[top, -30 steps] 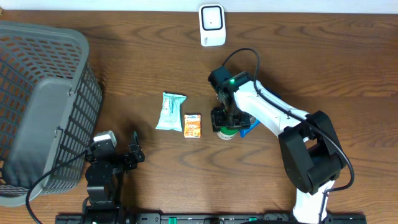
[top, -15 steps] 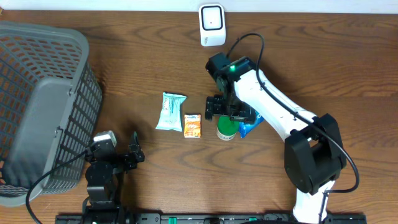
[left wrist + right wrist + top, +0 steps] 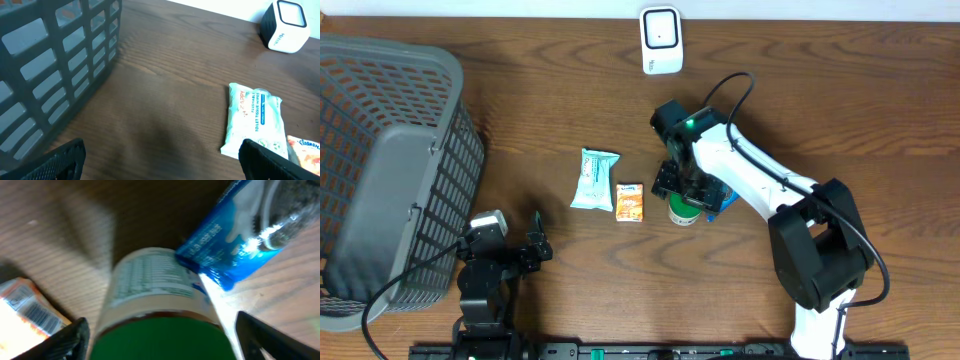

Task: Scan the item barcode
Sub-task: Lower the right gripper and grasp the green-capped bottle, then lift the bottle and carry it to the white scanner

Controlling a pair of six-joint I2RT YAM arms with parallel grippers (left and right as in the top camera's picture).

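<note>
Nearest the robot's base, at about 7 o'clock on the table (image 3: 880,100), the left gripper (image 3: 162,159) sits idle with its claw released, fingers spread wide over bare wood, and the grey basket (image 3: 420,200) is just beside it at 9 o'clock. Moving outward to mid-table, a pack of wipes (image 3: 593,179) and a small orange packet (image 3: 630,202) lie side by side. At their 3 o'clock stands the green-lidded jar (image 3: 155,280), which I take to be the item to scan, with a blue pouch (image 3: 225,245) touching its label on the far side. The right gripper (image 3: 165,335) is down over the jar with one finger on each side of the lid. In the wrist view the pads only straddle the jar, so this claw is still wide open and is merely set around it. Farthest away, at 12 o'clock near the table edge, is the white scanner (image 3: 661,40), well apart from the jar. The step in hand looks like the pick-up. The next move calls for a firm, centred grip on the jar, a lift clear of the pouch, then a carry toward 12 o'clock, turning the printed label to face the scanner.
</note>
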